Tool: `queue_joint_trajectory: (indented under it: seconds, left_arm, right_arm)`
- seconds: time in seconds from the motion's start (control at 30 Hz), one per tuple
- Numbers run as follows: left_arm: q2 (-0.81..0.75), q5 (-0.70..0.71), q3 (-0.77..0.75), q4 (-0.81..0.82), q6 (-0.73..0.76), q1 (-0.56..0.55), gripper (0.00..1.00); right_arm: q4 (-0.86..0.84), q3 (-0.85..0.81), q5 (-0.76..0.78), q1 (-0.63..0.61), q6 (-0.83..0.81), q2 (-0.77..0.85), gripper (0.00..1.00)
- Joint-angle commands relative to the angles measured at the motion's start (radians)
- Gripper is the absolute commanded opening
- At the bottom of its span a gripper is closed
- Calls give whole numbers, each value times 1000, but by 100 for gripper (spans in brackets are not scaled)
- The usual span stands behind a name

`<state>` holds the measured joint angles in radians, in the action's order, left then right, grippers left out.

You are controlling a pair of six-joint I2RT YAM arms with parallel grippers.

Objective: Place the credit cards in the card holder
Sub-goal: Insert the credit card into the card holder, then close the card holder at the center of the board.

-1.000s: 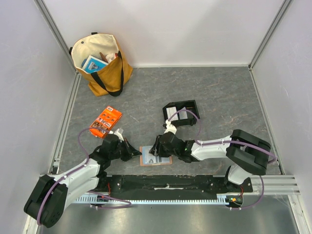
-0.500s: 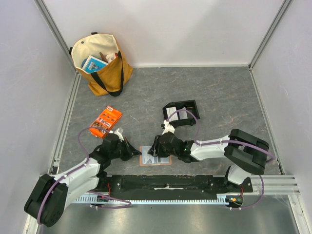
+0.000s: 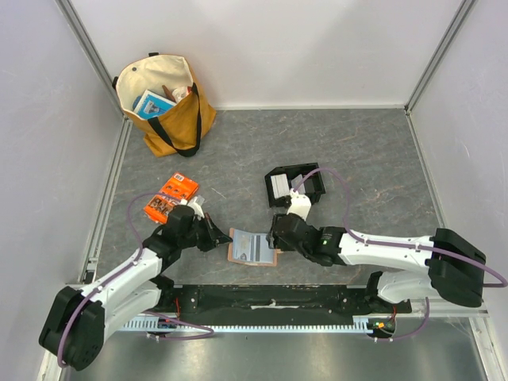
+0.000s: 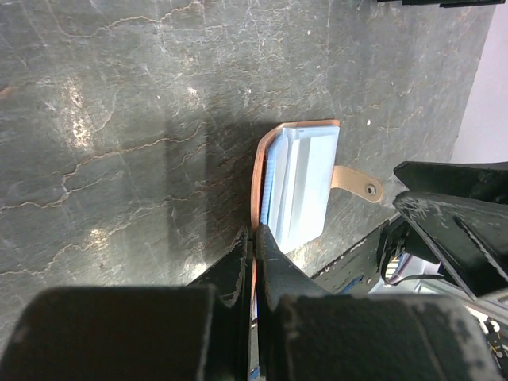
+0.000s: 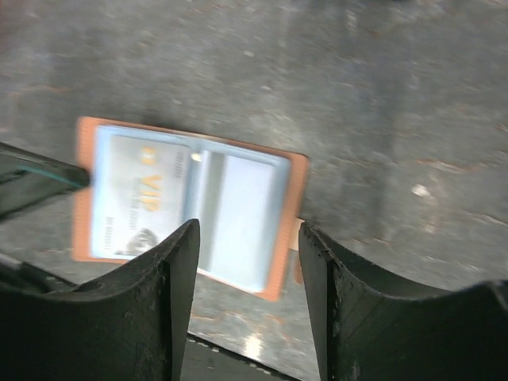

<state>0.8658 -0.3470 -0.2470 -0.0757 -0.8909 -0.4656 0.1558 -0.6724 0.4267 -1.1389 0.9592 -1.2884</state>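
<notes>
The card holder (image 3: 254,248) lies open near the table's front edge, light-blue inner face up. My left gripper (image 3: 221,240) is shut on its left edge; in the left wrist view the fingertips (image 4: 255,236) pinch the tan rim of the holder (image 4: 300,184). My right gripper (image 3: 275,237) is open and empty, just above the holder's right edge. In the right wrist view (image 5: 248,262) the holder (image 5: 238,222) has a pale card printed "VIP" (image 5: 141,205) in its left side. More white credit cards (image 3: 277,186) lie in the black tray.
The black two-compartment tray (image 3: 305,181) stands behind the holder. An orange printed packet (image 3: 170,198) lies at the left. A tan tote bag (image 3: 165,103) stands at the back left. The black base rail (image 3: 270,298) runs along the near edge.
My right gripper has drawn back to the right off the holder, and its arm has stretched out. The holder and my left gripper have shifted slightly away from the rail.
</notes>
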Motion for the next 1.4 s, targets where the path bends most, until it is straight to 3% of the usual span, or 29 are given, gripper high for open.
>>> queue_joint_trajectory:
  seconds: [0.0,0.17,0.33,0.57,0.67,0.83,1.03,1.13,1.23,1.37]
  left_arm:
    - [32,-24,-58,-35,64,-5,2]
    - [47,-6,-104,-73,79,-15,2]
    - [76,2,-138,-99,99,-27,2]
    - [117,26,-184,-113,113,-65,2]
    - [137,51,-219,-119,112,-102,2]
    - [203,92,-281,-118,90,-186,2]
    - [314,115,-330,-64,47,-307,11]
    - [352,115,-353,-36,24,-347,19]
    - [375,100,-365,10,10,-376,35]
    - [429,43,-365,73,-14,-392,43]
  right_arm:
    - [191,-32,57,-2,4,-5,60]
    - [206,-33,55,-5,27,-48,55]
    - [208,-29,57,-7,41,-69,42]
    - [199,-6,49,-9,47,-49,10]
    - [180,16,38,-7,62,-49,2]
    - [133,60,18,-7,92,-45,0]
    - [97,100,18,-7,111,-17,0]
    - [91,112,27,-7,122,6,0]
    - [82,128,43,-7,130,32,0]
    - [74,140,53,-5,145,49,1]
